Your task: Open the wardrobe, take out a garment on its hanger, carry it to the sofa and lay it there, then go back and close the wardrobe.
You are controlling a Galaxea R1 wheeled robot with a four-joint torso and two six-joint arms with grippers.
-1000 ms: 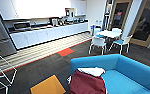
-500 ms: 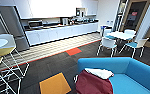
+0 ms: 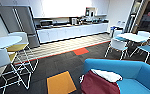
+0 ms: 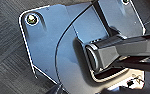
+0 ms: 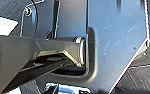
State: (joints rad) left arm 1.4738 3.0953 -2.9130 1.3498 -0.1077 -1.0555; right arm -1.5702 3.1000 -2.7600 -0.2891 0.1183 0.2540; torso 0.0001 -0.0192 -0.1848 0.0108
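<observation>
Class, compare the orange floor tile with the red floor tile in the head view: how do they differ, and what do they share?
The orange tile lies close to the sofa; the red tile lies farther off, beside the striped kitchen floor. The orange tile shows larger; the red tile shows smaller and flatter. Both are bright single patches set in dark carpet.

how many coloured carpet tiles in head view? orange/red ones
2. An orange tile lies on the dark carpet just left of the sofa; a red tile lies farther off, at the edge of the striped kitchen floor. The sofa may hide others.
</observation>
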